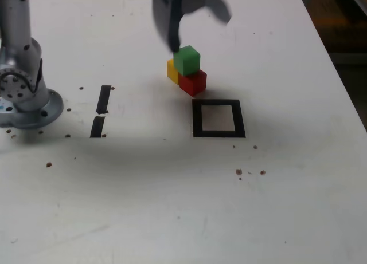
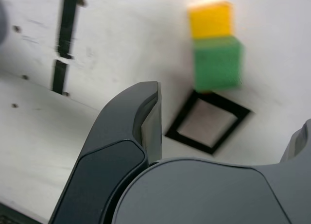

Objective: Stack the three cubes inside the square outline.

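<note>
In the exterior view the 3 cubes sit clustered just above the centre of the frame, on the white table. The red cube and the yellow cube rest on the table touching each other, the yellow one to the upper left of the red. The green cube sits on top of them, mostly over the red one and slightly tilted.

The square outline lies just below and to the right of the cluster, near the frame's centre. Its white interior holds no cube; the red cube's lower corner is near the outline's upper left corner but outside the tape.

The gripper hangs blurred at the top centre of the exterior view, above the cubes. Its jaws are spread wide with nothing between them; one dark finger reaches down just beside the green cube's upper left edge, and whether it touches is unclear.

In the wrist view the green cube and yellow cube appear blurred at the upper right, with the square outline beside the green one; the red cube is hidden.

2 short black tape strips lie at the left centre of the exterior view, near the arm's round base.
</note>
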